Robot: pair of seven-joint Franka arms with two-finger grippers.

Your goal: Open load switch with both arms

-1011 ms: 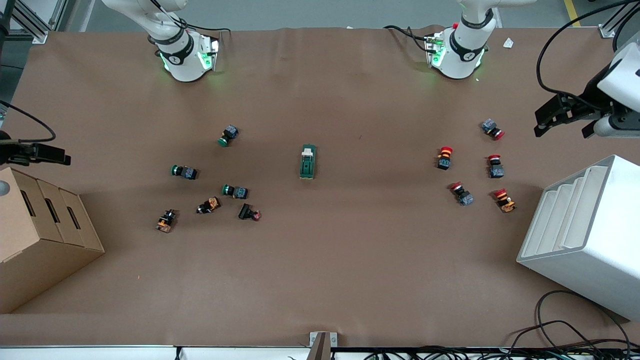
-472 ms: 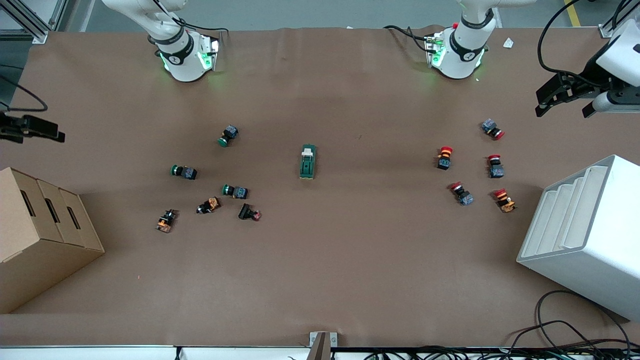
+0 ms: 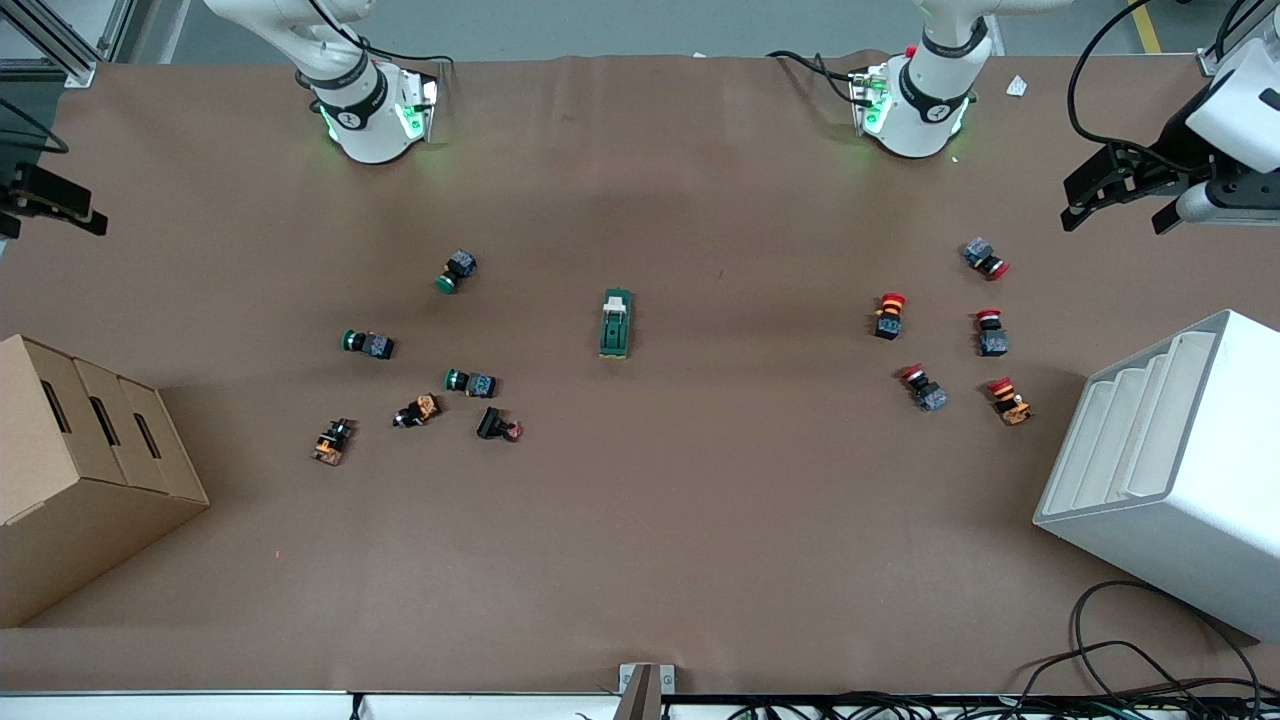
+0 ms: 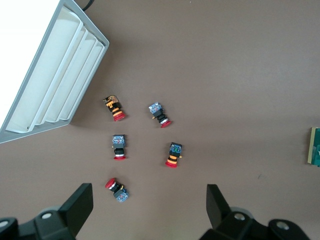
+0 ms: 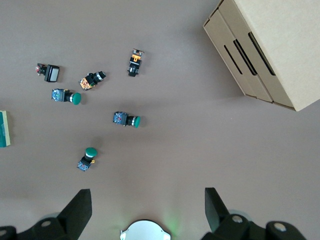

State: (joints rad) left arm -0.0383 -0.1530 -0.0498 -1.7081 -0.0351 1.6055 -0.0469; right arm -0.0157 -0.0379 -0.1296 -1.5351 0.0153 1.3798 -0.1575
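The switch [image 3: 616, 323] lies alone in the middle of the table [image 3: 640, 560], between a group of green and orange buttons [image 3: 468, 381] toward the right arm's end and a group of red buttons [image 3: 888, 314] toward the left arm's end. It is a long dark-green block with a white lever at the end farther from the front camera.

Both grippers are up in the air at the table's ends, well apart from the switch. The left gripper [image 4: 150, 205] is wide open and empty, over the red buttons. The right gripper [image 5: 148, 206] is also wide open and empty.

The risk, I think, is that the loose switch slides or turns if one arm pushes the lever before the other holds the body.
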